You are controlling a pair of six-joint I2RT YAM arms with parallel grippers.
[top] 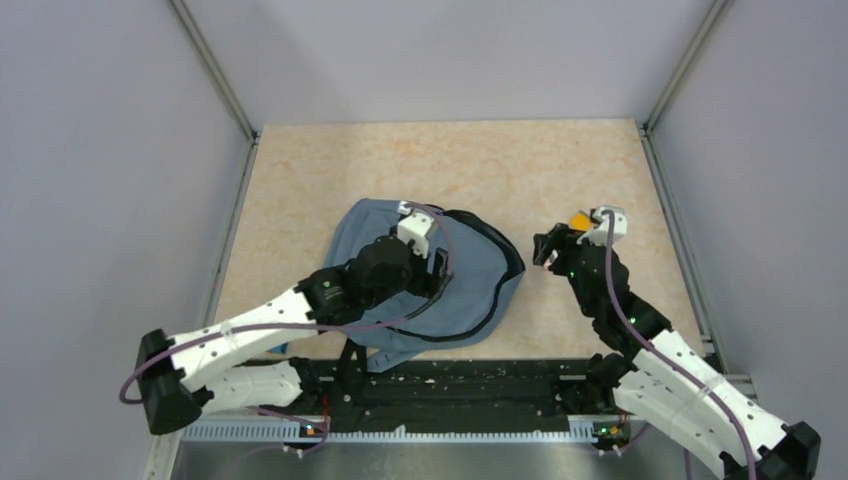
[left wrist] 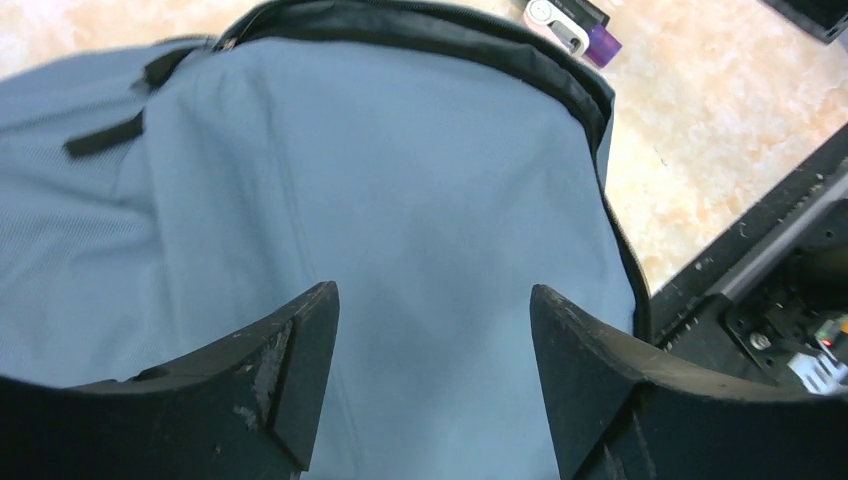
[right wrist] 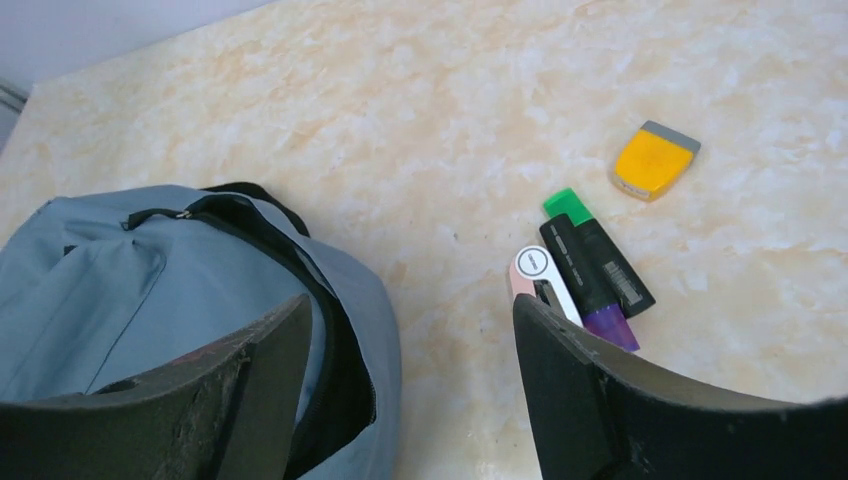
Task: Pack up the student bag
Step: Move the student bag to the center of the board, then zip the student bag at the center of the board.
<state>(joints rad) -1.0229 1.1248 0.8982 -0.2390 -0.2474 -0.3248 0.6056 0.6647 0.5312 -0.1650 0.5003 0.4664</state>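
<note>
The student bag point(top: 478, 278) is a grey-blue backpack with black zipper trim, lying flat at the table's near middle. Its zippered mouth gapes on the right side point(right wrist: 330, 330). My left gripper point(top: 440, 278) hovers over the bag's panel point(left wrist: 400, 180), open and empty point(left wrist: 432, 300). My right gripper point(top: 545, 250) is open and empty point(right wrist: 410, 310) just right of the bag's mouth, above bare table. By it lie a green-capped black highlighter point(right wrist: 595, 262), a pink-and-white item point(right wrist: 540, 280), a purple piece point(right wrist: 610, 328) and a yellow eraser point(right wrist: 655, 160).
The yellow eraser point(top: 578, 220) shows beside the right wrist in the top view. A black rail point(top: 450, 385) runs along the table's near edge. Grey walls and metal frame posts point(top: 225, 85) enclose the table.
</note>
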